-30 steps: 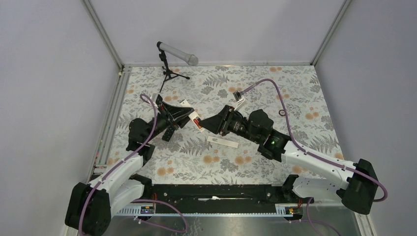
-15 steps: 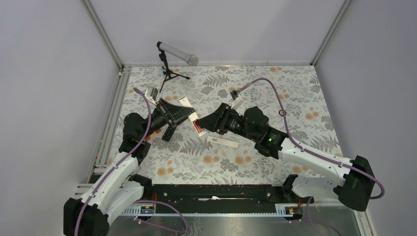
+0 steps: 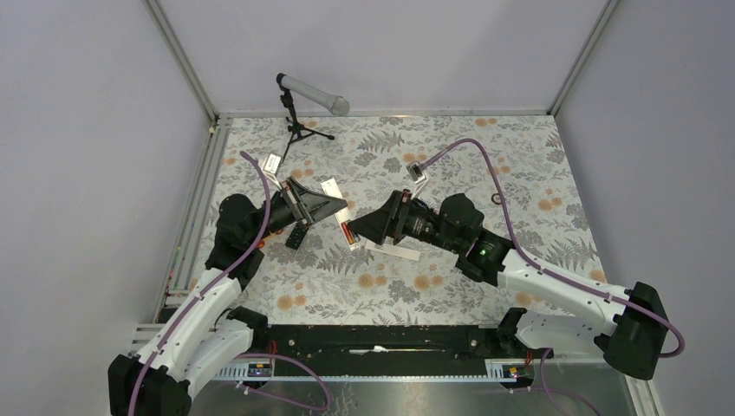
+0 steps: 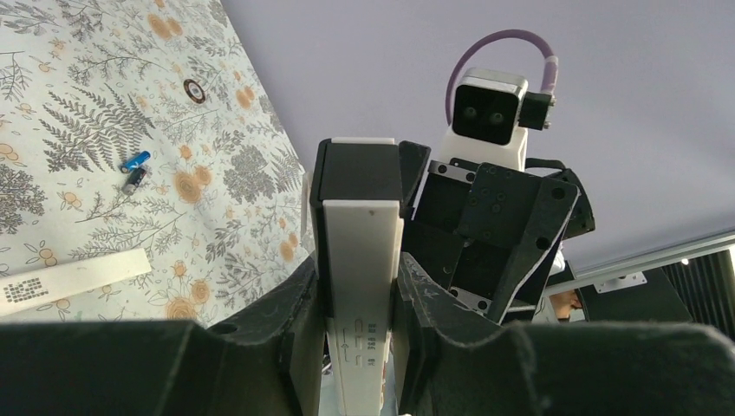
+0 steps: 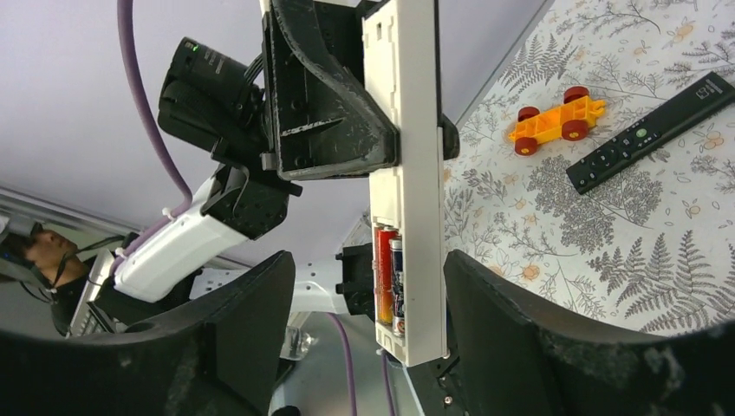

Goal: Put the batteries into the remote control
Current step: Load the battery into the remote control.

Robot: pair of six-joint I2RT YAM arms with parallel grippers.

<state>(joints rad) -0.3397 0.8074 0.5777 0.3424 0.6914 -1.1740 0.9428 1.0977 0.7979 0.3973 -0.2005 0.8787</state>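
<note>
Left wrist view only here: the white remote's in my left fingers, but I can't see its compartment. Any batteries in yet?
Observer: Yes. The white remote has two batteries in its open compartment, one red.
Operator: Is the right gripper clamped on it?
Observer: No. The right gripper is open, fingers either side of the remote's end.
Operator: Anything on the table beyond it?
Observer: An orange toy car and a black remote lie on the cloth.

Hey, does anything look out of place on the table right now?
A blue battery and a dark one lie loose on the cloth, apart from the white remote clamped in the left gripper, its compartment open.
</note>
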